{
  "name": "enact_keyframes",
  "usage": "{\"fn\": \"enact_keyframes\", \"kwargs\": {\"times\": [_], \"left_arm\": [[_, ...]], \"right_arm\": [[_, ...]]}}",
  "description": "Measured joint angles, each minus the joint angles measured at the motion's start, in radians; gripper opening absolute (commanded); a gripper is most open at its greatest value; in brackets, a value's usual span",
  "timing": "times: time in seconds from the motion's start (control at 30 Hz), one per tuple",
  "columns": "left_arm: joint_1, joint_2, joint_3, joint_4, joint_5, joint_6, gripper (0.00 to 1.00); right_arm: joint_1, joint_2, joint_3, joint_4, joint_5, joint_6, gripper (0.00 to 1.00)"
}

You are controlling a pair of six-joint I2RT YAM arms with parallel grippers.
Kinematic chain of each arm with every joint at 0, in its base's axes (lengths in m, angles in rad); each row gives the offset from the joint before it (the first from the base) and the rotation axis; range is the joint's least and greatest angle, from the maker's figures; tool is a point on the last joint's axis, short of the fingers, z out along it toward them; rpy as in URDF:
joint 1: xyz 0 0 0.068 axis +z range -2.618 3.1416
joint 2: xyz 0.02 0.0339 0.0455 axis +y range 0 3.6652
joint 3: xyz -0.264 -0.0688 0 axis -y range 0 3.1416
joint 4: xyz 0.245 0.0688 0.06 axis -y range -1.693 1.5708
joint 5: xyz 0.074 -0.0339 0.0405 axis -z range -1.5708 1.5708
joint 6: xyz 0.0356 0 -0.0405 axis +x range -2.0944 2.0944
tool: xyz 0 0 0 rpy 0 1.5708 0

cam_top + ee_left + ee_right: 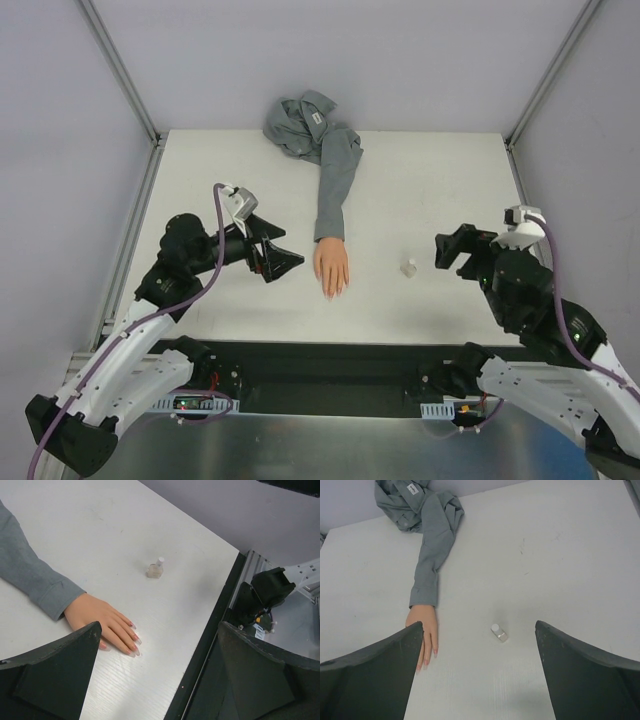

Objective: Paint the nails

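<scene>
Both claws gape wide, holding nothing. The left gripper hangs just beside the mannequin hand. The right gripper hangs near a small clear bottle, white-capped and upright, its contents pale. The nails tip the fingers, pointing toward the near edge of the white table. Grey walls enclose it. The grey shirt carries a tag, unreadable.
</scene>
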Motion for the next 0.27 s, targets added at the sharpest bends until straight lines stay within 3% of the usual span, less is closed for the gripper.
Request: {"fn": "enact_keyframes", "kwargs": {"times": [0.27], "left_arm": [[0.0, -0.017, 0.033, -0.003, -0.017, -0.008, 0.99]], "right_arm": [[0.0, -0.121, -0.002, -0.064, -0.061, -0.037, 0.97]]}}
